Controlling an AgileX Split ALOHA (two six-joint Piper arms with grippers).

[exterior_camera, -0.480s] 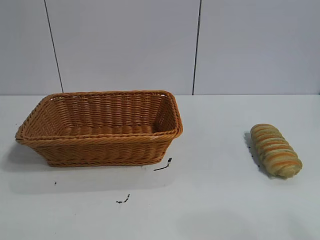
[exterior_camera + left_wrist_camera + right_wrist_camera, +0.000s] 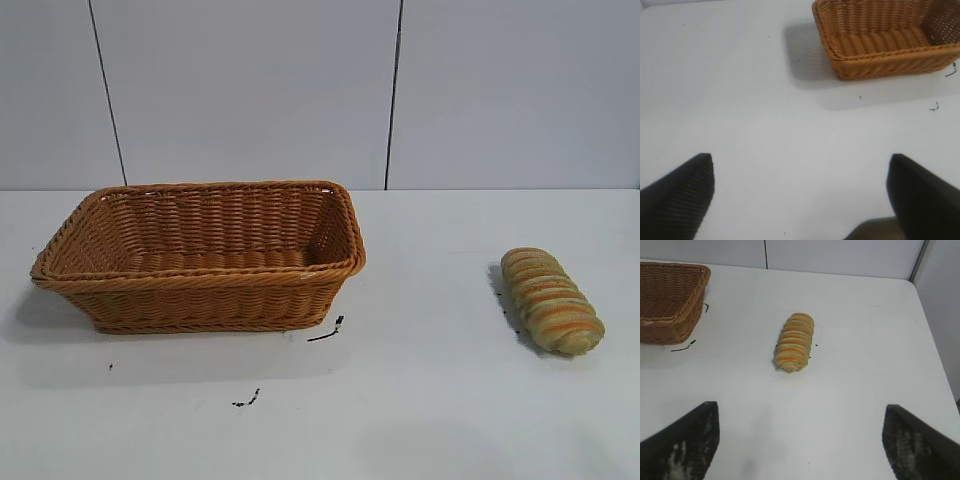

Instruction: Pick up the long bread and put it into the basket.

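Observation:
The long bread point(image 2: 551, 300), tan-yellow with orange-brown ridges, lies on the white table at the right. It also shows in the right wrist view point(image 2: 795, 341). The wicker basket point(image 2: 200, 284) stands at the left and is empty. It also shows in the left wrist view point(image 2: 880, 62) and in the right wrist view point(image 2: 667, 322). My right gripper point(image 2: 801, 412) is open and empty, apart from the bread. My left gripper point(image 2: 800, 165) is open and empty over bare table, apart from the basket. Neither arm shows in the exterior view.
Small dark marks lie on the table point(image 2: 420, 400) in front of the basket, one near its right corner point(image 2: 327, 333) and one closer to the front point(image 2: 247, 400). The table's edge point(image 2: 935, 355) runs beyond the bread in the right wrist view. A white panelled wall stands behind.

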